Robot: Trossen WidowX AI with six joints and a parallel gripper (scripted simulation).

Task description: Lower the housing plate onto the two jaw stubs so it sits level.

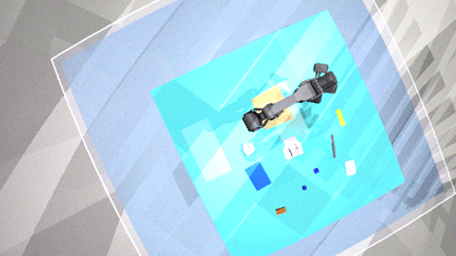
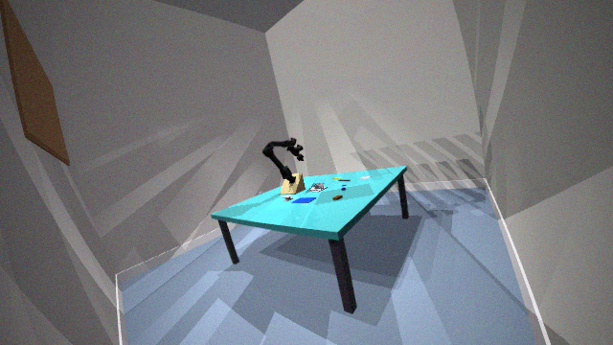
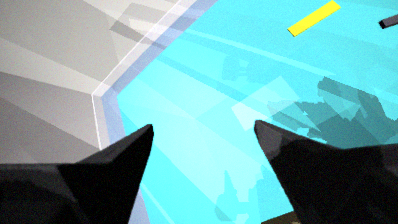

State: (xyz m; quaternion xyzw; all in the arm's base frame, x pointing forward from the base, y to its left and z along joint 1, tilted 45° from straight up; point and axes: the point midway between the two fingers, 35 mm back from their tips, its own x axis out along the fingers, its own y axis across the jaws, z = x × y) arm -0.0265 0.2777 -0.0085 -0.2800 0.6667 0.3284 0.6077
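A white assembly [image 1: 292, 150] [image 2: 317, 188] with dark narrow marks lies near the middle of the table; its jaws, pins and stubs are too small to tell apart. A smaller white piece [image 1: 249, 149] [image 2: 287, 197] lies to its left in the top and exterior views. Which piece is the housing plate cannot be told. My gripper [image 2: 301, 152] [image 3: 204, 126] is open and empty, raised high above the table. Its two dark fingers stand wide apart in the wrist view, with only table between them. Neither white piece shows in the wrist view.
A tan wedge [image 1: 283, 116] [image 2: 298, 185] stands under the arm. A blue rectangle [image 1: 258, 176] [image 2: 304, 200], an orange-brown block [image 1: 280, 210] [image 2: 337, 197], two small blue cubes, a yellow bar [image 1: 341, 117] [image 3: 314, 18], a dark rod [image 1: 333, 146] and a white rectangle [image 1: 350, 168] lie on the table.
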